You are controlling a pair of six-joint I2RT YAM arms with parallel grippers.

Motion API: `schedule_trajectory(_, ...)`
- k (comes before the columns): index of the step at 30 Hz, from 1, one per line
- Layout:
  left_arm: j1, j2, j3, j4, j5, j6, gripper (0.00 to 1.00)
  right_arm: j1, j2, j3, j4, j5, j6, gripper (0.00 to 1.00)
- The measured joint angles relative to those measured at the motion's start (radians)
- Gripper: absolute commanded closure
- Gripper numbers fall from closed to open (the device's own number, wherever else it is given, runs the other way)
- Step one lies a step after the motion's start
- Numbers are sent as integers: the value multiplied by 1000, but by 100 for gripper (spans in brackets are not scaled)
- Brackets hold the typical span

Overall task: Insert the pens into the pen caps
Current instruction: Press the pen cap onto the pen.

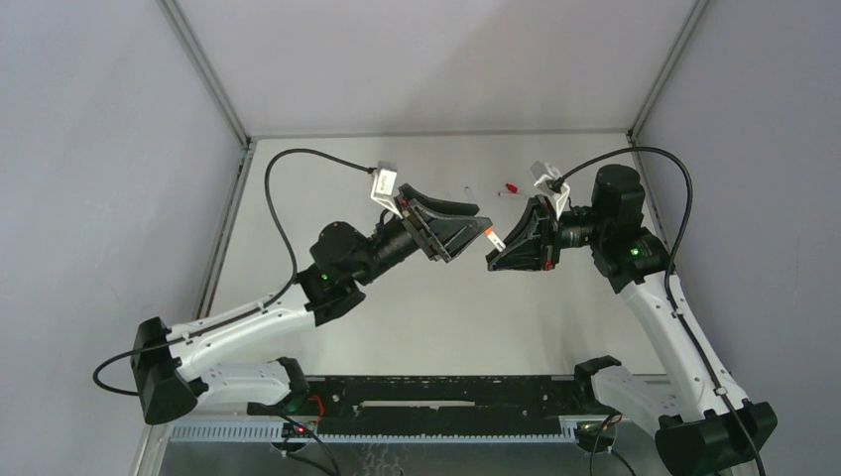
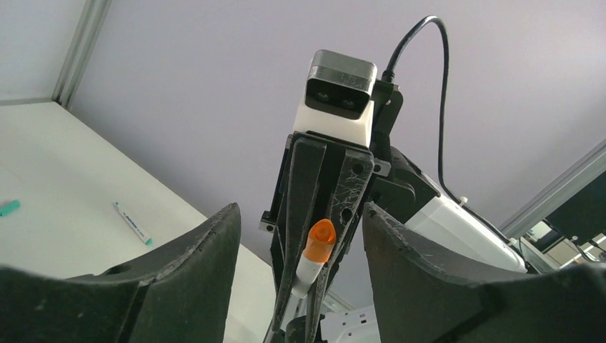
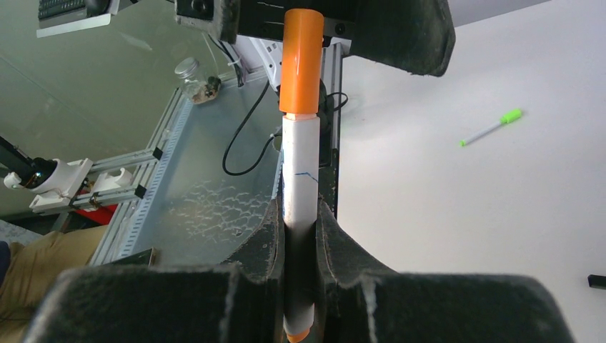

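Now the 2 grippers meet tip to tip above the middle of the white table [image 1: 397, 317], both lifted clear of it. The right gripper [image 3: 300, 221] has its fingers [image 3: 266, 236] pressed against the white barrel of the orange pen [image 3: 299, 164], pinching it low down so that most of the barrel sticks out beyond the fingertips, with a short orange end showing behind the grip. The orange cap [image 3: 300, 61] sits on the far end of that pen, flush against the barrel and in line with it. The left gripper [image 2: 300, 213] faces the right one with its fingers [image 2: 207, 257] spread wide. In its own wrist view the capped end of the pen shows in the gap between them, with clear space on both sides, and neither finger touches it. From the right wrist view the top of the cap reaches in between the dark fingers of the left gripper. Other task pieces lie on the table, well apart from the grippers: a white pen with a teal end [image 2: 132, 222], a teal cap [image 2: 7, 208] near it, a thin pen with a green end [image 3: 493, 128], and a small red piece [image 1: 512, 186] near the far edge, too small to tell whether it is a pen or a cap.
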Motion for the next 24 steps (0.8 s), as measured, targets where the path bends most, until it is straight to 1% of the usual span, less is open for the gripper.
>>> schedule_trajectory(5, -5, 16, 3, -2, -3, 0, 40, 0, 3, 0, 0, 0, 0, 100)
schedule_trajectory(12, -8, 29, 3, -3, -3, 0, 43, 0, 5, 0, 0, 0, 0, 100)
schedule_trajectory(14, -8, 29, 3, -3, -4, 0, 46, 0, 5, 0, 0, 0, 0, 100)
schedule_trajectory(23, -11, 29, 3, -3, -14, 0, 50, 0, 6, 0, 0, 0, 0, 100)
schedule_trajectory(24, -11, 29, 3, -3, -15, 1, 54, 0, 6, 0, 0, 0, 0, 100)
